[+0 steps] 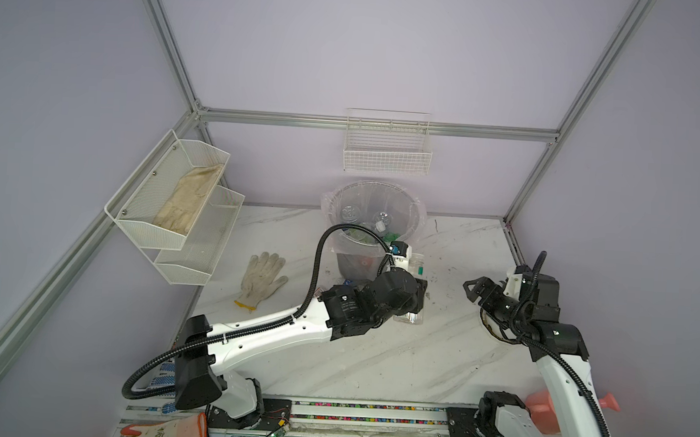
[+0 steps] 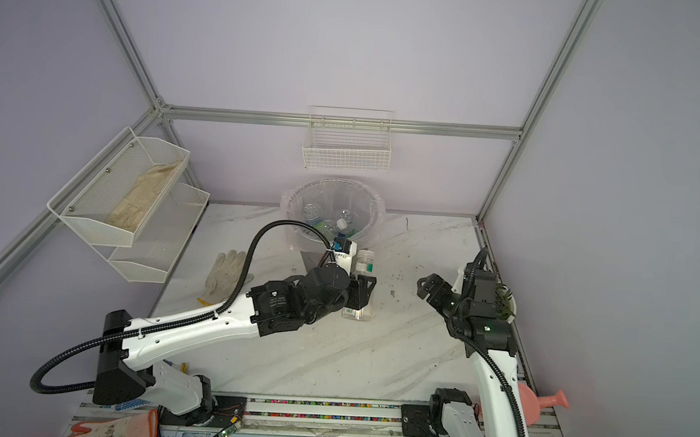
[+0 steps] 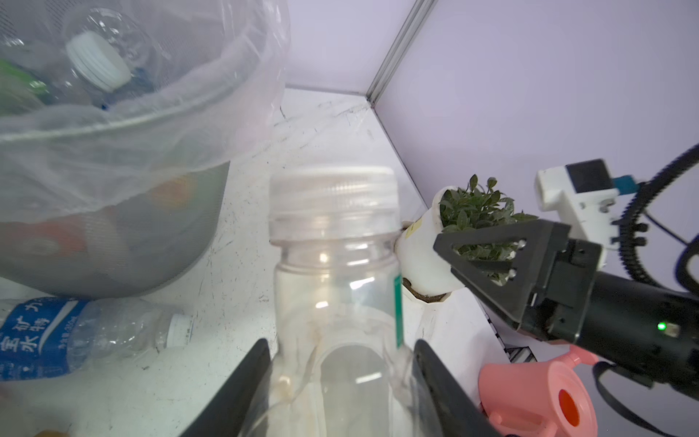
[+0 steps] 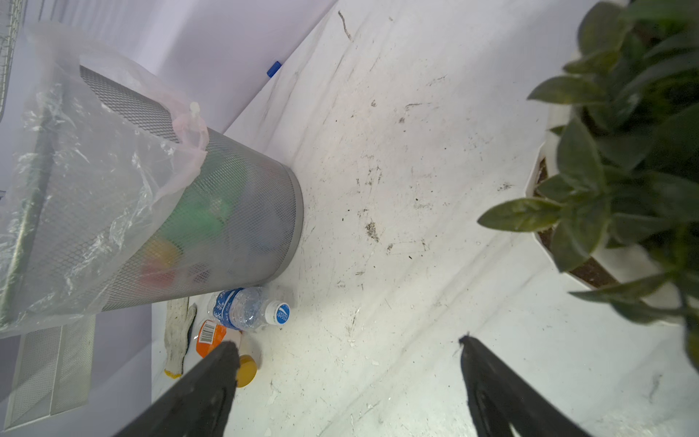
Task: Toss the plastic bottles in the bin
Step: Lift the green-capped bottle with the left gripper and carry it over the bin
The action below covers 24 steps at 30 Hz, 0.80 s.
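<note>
My left gripper [image 3: 340,342] is shut on a clear wide-mouthed plastic bottle [image 3: 333,265] with a pale cap and a green label strip, both fingers pressed against its sides. Both top views show this bottle [image 1: 415,269] [image 2: 364,264] just right of the bin [image 1: 332,202] [image 2: 375,213], a grey mesh wastebasket lined with a clear bag. Several bottles [image 1: 348,213] [image 3: 98,62] lie inside it. A blue-labelled bottle [image 4: 246,308] [image 3: 56,333] and an orange-labelled, yellow-capped one [image 4: 212,336] lie at the bin's foot. My right gripper [image 1: 471,291] [image 4: 348,344] hovers open and empty to the right.
A white pot with a green plant [image 3: 427,246] [image 2: 505,304] stands by the right wall behind my right arm. A pink watering can [image 3: 529,401] [image 1: 541,406] sits at the front right. A white glove [image 1: 261,276] lies left of the bin. White wire baskets [image 1: 388,147] [image 1: 175,192] hang on the walls.
</note>
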Each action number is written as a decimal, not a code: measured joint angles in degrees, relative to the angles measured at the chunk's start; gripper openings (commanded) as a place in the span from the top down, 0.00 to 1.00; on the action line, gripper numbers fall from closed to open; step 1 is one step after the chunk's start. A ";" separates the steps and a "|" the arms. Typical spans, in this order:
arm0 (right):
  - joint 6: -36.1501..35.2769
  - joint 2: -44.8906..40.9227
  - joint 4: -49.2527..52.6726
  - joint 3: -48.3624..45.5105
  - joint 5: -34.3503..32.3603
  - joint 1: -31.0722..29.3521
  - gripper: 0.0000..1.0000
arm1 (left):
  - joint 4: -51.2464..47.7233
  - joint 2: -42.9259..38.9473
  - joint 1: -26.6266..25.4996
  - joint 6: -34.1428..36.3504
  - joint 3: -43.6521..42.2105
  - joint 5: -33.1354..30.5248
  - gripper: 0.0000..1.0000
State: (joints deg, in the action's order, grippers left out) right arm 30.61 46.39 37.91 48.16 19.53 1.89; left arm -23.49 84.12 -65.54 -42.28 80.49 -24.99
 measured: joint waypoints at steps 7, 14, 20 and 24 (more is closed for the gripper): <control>0.17 0.46 -0.96 -2.21 1.14 0.00 0.11 | 0.22 -6.19 0.00 4.22 -0.15 -3.76 0.59; 0.68 0.52 -2.89 -4.68 0.96 -2.32 0.12 | 0.39 -9.70 0.00 8.85 -0.15 -6.88 0.59; 3.06 2.86 -5.14 -5.68 -1.09 -10.73 0.12 | 0.92 -11.63 0.00 12.35 -0.15 -9.05 0.59; 5.20 5.05 -7.30 -5.68 -3.74 -16.96 0.12 | 2.19 -13.29 0.00 14.53 -0.15 -10.16 0.59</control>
State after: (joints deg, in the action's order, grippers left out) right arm 35.81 51.44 30.61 42.48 15.79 -15.07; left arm -21.30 70.83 -65.54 -27.75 80.34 -35.16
